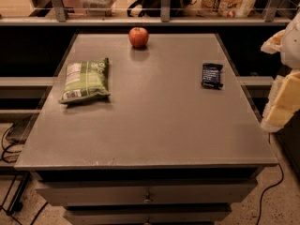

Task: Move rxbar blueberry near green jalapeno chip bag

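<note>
Sitting apart: rxbar blueberry R, green jalapeno chip bag L; jaws R edge, state unclear.

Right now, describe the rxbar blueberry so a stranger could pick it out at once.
Start at the grey table that fills the view; on its right side, nearest the gripper beyond the table's right edge, lies the rxbar blueberry. It is small, flat and dark navy with white print, unlike the puffy green jalapeno chip bag at left and the red apple at the back.
</note>
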